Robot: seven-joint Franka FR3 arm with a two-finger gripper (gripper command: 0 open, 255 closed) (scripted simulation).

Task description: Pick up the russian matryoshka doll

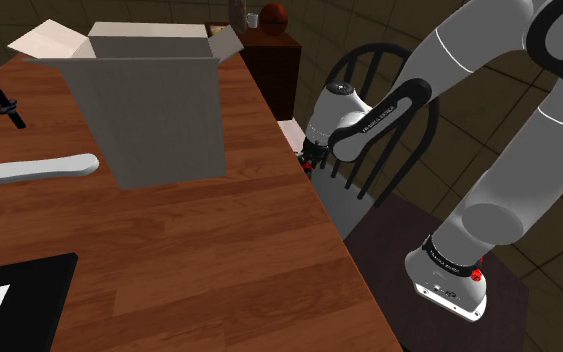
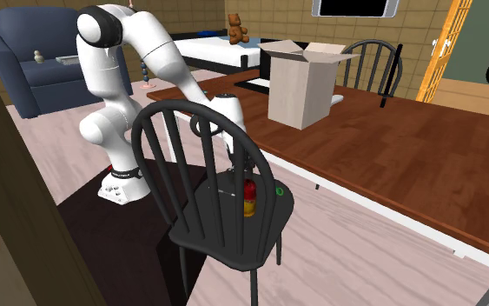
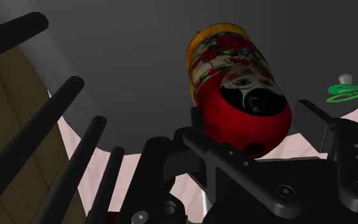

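Second exterior view: a long wooden table (image 2: 390,156) takes up the view's right half. The white arm (image 2: 151,52) rises from its dark stand (image 2: 129,243) and bends down beside the table's edge toward a black spindle-back chair (image 2: 225,230). An open cardboard box (image 2: 301,87) stands on the table, flaps up. In the shoulder view a flat white thing (image 1: 39,168) lies on the tabletop at that view's left of the box. A blue sofa (image 2: 34,65) sits behind the arm.

The doll (image 2: 249,196) stands upright on the chair seat, red on top with a yellow base, seen between the chair's back spindles. The gripper (image 2: 243,177) hangs directly over it. In the wrist view the doll's red head lies close against the black hand, and its painted face and flowers show. I cannot tell whether the gripper is clamped on the head or merely set around it. A small green thing (image 2: 279,189) lies at the seat's rim, near the doll.
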